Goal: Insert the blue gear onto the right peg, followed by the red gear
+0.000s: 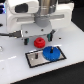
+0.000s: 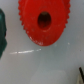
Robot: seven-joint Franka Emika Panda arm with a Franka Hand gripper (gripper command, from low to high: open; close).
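In your exterior view, the grey base plate (image 1: 42,57) with its black border lies nearest on the white table (image 1: 12,67). The blue gear (image 1: 50,53) sits on the plate toward the exterior view's right; whether it is seated on a peg cannot be told. Just behind the plate's far edge rests the red gear (image 1: 38,43). Above it hangs the gripper (image 1: 44,36); it is open. Your wrist view shows the red gear (image 2: 43,21) close, centre hole visible.
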